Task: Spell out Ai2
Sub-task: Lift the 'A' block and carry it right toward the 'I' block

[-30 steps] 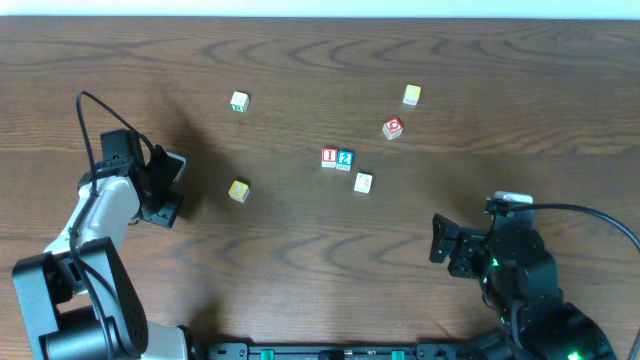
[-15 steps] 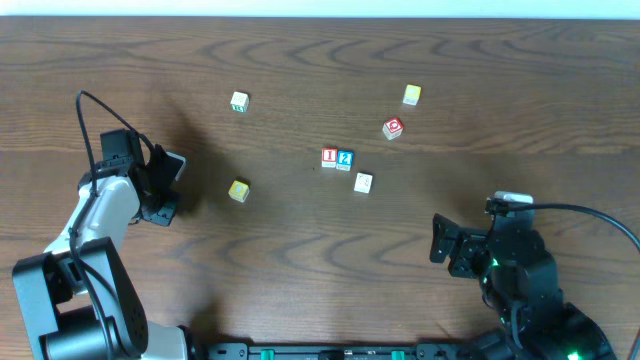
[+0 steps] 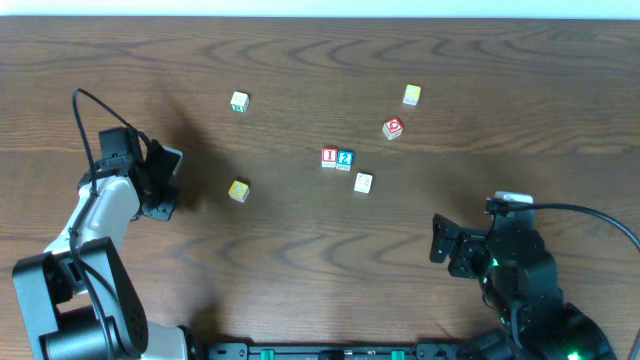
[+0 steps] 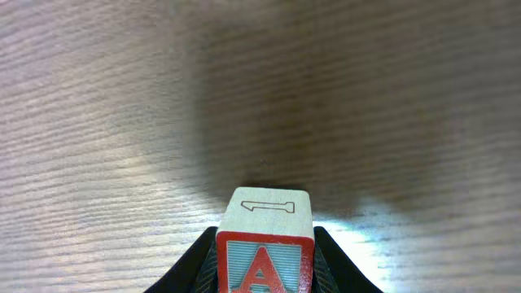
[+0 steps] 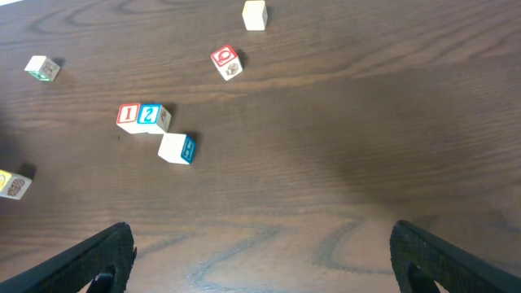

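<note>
The "A" cube [image 4: 264, 259], red-framed with a red letter on pale blue, sits between the black fingers of my left gripper [image 4: 264, 244], which press its two sides just above the table. From overhead the left gripper [image 3: 163, 186] is at the table's left and hides that cube. The red-and-white "I" cube [image 3: 329, 157] and the blue "2" cube [image 3: 345, 158] stand side by side, touching, at mid-table, also seen in the right wrist view as "I" [image 5: 129, 115] and "2" [image 5: 150, 115]. My right gripper [image 3: 450, 245] rests wide open at the near right, holding nothing.
A white cube with a blue side [image 3: 363, 183] lies just right of and nearer than the "2". A red cube with a round letter [image 3: 392, 128] and a yellow cube [image 3: 411, 95] sit farther back. Another yellow cube [image 3: 238, 190] and a pale cube [image 3: 239, 101] lie left of centre.
The left gripper's jaws have closed in from wide apart onto the cube. The right arm and the other cubes have not moved.
</note>
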Controlling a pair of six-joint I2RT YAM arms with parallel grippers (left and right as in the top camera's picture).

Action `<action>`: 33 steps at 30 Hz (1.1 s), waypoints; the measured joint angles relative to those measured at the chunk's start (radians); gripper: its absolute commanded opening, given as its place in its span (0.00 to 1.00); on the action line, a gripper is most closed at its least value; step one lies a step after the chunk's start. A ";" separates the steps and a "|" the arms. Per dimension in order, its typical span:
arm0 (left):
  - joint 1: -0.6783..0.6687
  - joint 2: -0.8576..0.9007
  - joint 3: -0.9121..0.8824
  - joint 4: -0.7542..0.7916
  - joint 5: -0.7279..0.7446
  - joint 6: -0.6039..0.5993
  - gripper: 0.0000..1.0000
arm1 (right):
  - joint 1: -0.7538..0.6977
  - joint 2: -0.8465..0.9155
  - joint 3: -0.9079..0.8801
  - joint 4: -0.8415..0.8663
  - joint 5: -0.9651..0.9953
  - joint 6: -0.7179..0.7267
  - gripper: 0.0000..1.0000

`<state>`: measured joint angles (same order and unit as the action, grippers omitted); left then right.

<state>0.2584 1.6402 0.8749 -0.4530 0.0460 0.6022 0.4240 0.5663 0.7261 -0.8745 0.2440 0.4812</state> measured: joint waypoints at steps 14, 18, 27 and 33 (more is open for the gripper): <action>-0.117 0.001 0.228 0.012 0.203 -0.570 0.06 | 0.000 0.000 0.000 0.000 0.000 0.000 0.99; -0.273 0.001 0.270 0.015 0.234 -0.615 0.06 | 0.000 0.000 0.000 0.000 0.000 0.000 0.99; -0.601 0.008 0.311 0.089 0.055 -0.706 0.06 | 0.000 0.000 0.000 0.000 0.000 0.000 0.99; -0.603 0.153 0.401 -0.019 0.043 -0.791 0.06 | 0.000 0.000 0.000 0.000 0.000 0.000 0.99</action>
<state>-0.3443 1.7931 1.2755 -0.4721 0.0887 -0.1890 0.4240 0.5663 0.7261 -0.8745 0.2443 0.4812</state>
